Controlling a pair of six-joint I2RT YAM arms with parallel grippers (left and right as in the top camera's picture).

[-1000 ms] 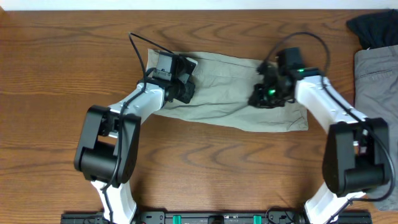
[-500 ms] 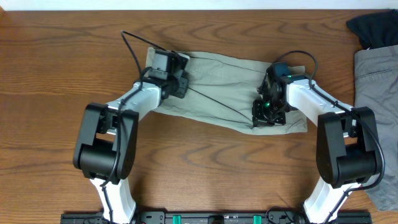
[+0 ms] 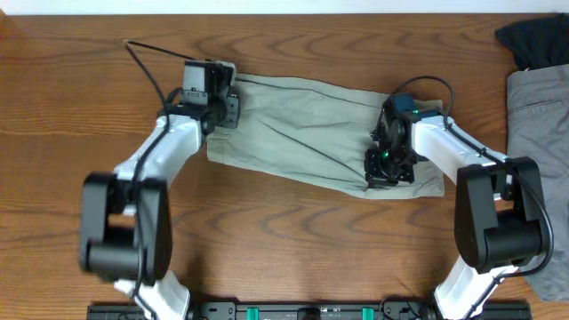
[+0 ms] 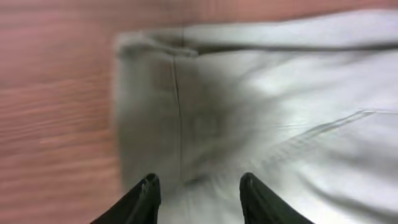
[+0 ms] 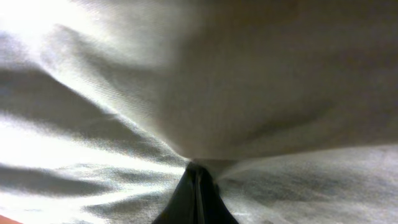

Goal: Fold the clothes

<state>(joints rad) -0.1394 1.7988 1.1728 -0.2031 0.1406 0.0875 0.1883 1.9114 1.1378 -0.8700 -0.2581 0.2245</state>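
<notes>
The khaki-green shorts (image 3: 302, 133) lie spread in a long strip across the middle of the table. My left gripper (image 3: 228, 108) hovers over their left end, open, with nothing between its fingers (image 4: 149, 190). In the left wrist view the shorts (image 4: 261, 112) show a stitched seam and a folded edge beside bare wood; the image is blurred. My right gripper (image 3: 384, 171) sits on the right part of the cloth near its front edge. The right wrist view shows that gripper (image 5: 196, 167) shut on a pinched ridge of the shorts (image 5: 124, 81), with fabric filling the whole frame.
A grey garment (image 3: 538, 116) lies at the right table edge, with a black garment (image 3: 533, 40) behind it. The left arm's black cable (image 3: 147, 62) loops out over the wood at the back left. A pale strip marks the table's far edge.
My left gripper has opened, let go of the cloth and swung left and back to the shorts' left end. The shorts now lie flatter and longer. My right gripper has closed fully on the fabric.
</notes>
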